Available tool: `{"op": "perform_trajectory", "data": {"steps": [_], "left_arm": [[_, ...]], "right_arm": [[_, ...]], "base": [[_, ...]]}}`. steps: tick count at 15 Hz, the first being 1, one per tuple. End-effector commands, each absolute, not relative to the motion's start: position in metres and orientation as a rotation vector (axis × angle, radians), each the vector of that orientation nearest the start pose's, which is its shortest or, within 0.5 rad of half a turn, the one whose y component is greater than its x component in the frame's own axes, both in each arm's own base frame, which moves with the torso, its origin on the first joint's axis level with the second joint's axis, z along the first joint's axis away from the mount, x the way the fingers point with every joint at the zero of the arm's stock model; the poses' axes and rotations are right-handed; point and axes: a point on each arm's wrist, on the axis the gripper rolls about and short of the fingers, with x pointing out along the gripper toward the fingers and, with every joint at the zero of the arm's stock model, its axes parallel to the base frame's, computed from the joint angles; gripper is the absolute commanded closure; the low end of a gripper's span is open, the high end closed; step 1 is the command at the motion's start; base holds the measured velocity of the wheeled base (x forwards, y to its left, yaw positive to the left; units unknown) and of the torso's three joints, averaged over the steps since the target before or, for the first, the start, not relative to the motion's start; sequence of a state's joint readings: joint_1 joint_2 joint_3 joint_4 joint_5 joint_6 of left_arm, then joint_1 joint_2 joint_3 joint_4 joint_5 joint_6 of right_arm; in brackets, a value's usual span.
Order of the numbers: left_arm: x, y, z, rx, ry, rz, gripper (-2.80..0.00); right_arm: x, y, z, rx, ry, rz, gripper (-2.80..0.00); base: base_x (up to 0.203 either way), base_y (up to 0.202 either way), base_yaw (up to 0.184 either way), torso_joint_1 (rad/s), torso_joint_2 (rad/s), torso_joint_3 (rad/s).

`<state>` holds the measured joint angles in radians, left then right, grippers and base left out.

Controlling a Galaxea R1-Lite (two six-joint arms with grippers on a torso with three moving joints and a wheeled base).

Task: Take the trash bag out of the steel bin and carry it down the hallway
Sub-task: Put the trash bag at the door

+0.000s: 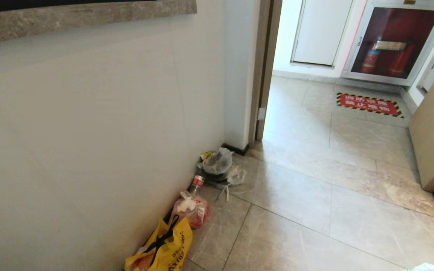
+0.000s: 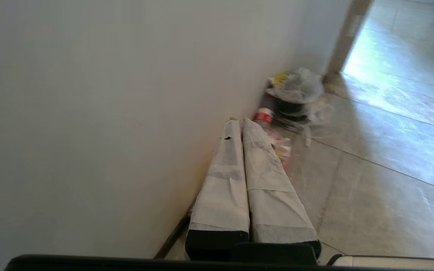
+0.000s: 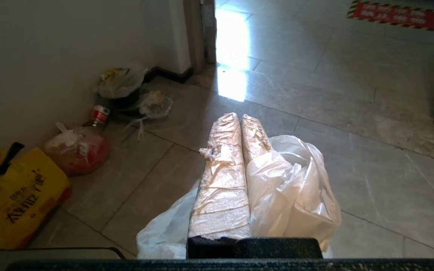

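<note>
The right gripper (image 3: 239,119) had its two taped fingers pressed together with the trash bag (image 3: 292,188) caught between them, the thin white plastic bunched around and below the fingers and hanging above the tiled floor (image 3: 371,113) of the hallway. In the head view only a small scrap of that bag (image 1: 426,267) showed at the lower right edge. The left gripper (image 2: 239,122) pointed along the white wall (image 2: 107,113) with its fingers closed against each other and nothing between them. Against the foot of the wall lay black takeaway containers in a clear plastic bag, with another clear wrapping (image 1: 236,175) lying on the floor just beside it. Nearer the robot along the same wall came a bottle with a red label (image 1: 196,183), then a tied bag of reddish waste (image 1: 192,210), then a yellow shopping bag (image 1: 164,250) with black handles. Beyond an open doorway lay a red floor sign with yellow-and-black edging (image 1: 369,104), in front of a glass-fronted cabinet holding red extinguishers (image 1: 392,43).
</note>
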<state>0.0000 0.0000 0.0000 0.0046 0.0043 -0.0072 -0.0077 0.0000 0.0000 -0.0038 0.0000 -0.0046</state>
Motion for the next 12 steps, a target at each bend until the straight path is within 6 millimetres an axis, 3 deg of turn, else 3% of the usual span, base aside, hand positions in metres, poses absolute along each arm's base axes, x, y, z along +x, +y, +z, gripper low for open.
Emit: {"op": "perform_trajectory", "data": {"steps": [1, 12], "left_arm": [[-0.0228, 0.0001, 0.0750, -0.009, 0.005, 0.005, 0.00], [-0.0228, 0.0001, 0.0750, -0.008, 0.005, 0.005, 0.00]], "right_arm": [[-0.0227, 0.0002, 0.0760, -0.005, -0.003, -0.008, 0.00], [-0.0227, 0.0002, 0.0760, -0.005, -0.003, -0.008, 0.00]], "base": [[0.006, 0.010, -0.086, 0.002, 0.00, 0.002], [0.001, 0.010, -0.170, 0.001, 0.00, 0.003]]}}
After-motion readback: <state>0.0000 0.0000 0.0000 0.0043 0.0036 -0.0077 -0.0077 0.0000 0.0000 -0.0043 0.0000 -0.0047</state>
